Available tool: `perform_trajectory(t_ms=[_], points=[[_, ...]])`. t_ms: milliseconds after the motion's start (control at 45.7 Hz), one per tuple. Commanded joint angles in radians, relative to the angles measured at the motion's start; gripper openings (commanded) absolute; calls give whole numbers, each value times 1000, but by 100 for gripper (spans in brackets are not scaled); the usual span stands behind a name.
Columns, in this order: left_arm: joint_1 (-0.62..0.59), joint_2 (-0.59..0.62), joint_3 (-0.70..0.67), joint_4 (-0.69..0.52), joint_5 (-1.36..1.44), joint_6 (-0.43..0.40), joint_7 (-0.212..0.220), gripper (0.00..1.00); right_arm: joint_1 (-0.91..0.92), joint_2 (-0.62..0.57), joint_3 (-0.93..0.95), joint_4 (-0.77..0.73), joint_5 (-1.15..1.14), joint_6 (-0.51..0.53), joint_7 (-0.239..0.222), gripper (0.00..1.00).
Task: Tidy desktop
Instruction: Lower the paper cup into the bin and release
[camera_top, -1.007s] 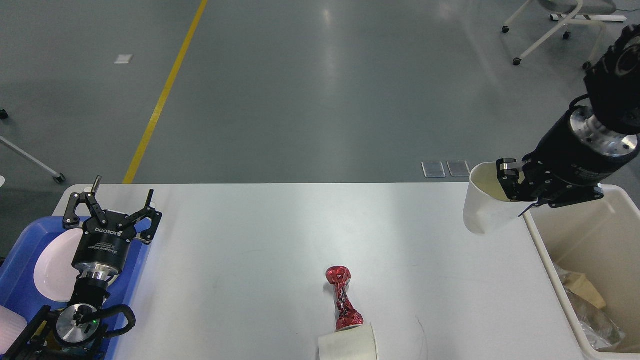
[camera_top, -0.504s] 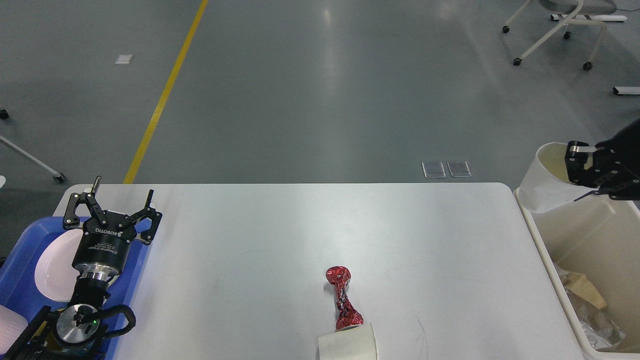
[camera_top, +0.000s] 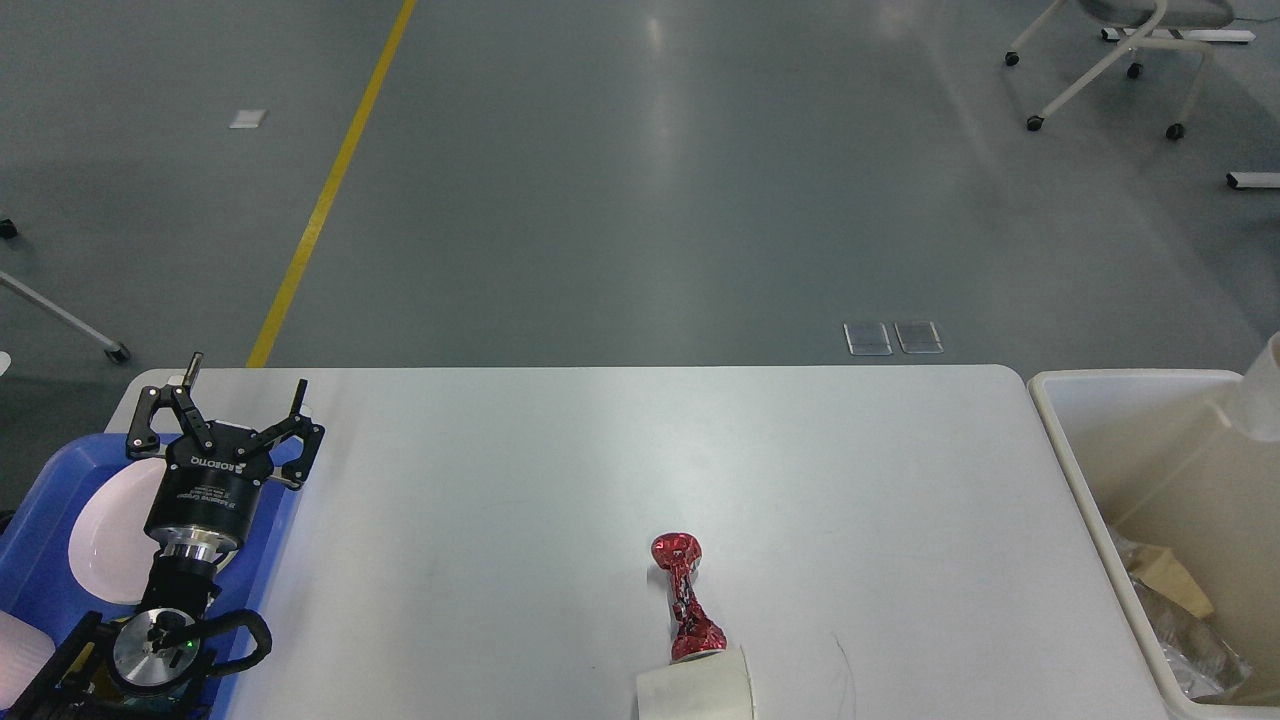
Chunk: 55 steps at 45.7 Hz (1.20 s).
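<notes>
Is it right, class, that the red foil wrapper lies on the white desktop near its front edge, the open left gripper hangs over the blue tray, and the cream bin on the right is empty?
Not quite. The head view shows the cream bin is not empty: crumpled clear plastic and brown paper lie in it. The rest holds: the red foil wrapper lies on the white desktop near its front edge, and the open left gripper hangs over the blue tray.

Desktop (camera_top: 560, 470): plain white, faint grey scuffs. Lower centre, I note a crinkled foil wrapper (camera_top: 686, 598), shiny red with black flecks; cream paper cup (camera_top: 697, 685) below it. Lower left: blue tray (camera_top: 40, 585), white plate (camera_top: 100, 545), my left gripper (camera_top: 228, 392) black. Right edge: cream bin (camera_top: 1150, 470). Floor (camera_top: 640, 180) grey-green, yellow line (camera_top: 328, 185) upper left.
</notes>
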Motion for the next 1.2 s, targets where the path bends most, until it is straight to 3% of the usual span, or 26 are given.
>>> perform_trajectory(t_ms=[0, 197, 394, 657, 876, 898, 942, 964, 986, 1183], points=[[0, 0, -2, 0, 0, 0, 0, 96, -285, 30, 178, -141, 2, -130, 1, 0], [0, 0, 0, 0, 0, 0, 0, 96, -691, 194, 399, -404, 8, -359, 1, 0], [0, 0, -2, 0, 0, 0, 0, 96, -952, 388, 500, -693, 11, -445, 1, 0], [0, 0, 0, 0, 0, 0, 0, 96, -1023, 461, 502, -718, 15, -485, 1, 0], [0, 0, -2, 0, 0, 0, 0, 96, -1026, 453, 503, -716, 15, -500, 1, 0], [0, 0, -2, 0, 0, 0, 0, 96, -1026, 453, 502, -716, 17, -502, 1, 12], [0, 0, -2, 0, 0, 0, 2, 96, -1026, 450, 502, -716, 17, -517, 1, 58], [0, 0, 0, 0, 0, 0, 0, 96, -1024, 450, 502, -716, 17, -532, 1, 86], [0, 0, -2, 0, 0, 0, 0, 96, -1023, 450, 502, -716, 18, -549, 1, 100], [0, 0, -2, 0, 0, 0, 0, 96, -1021, 450, 503, -701, 18, -586, 1, 100]])
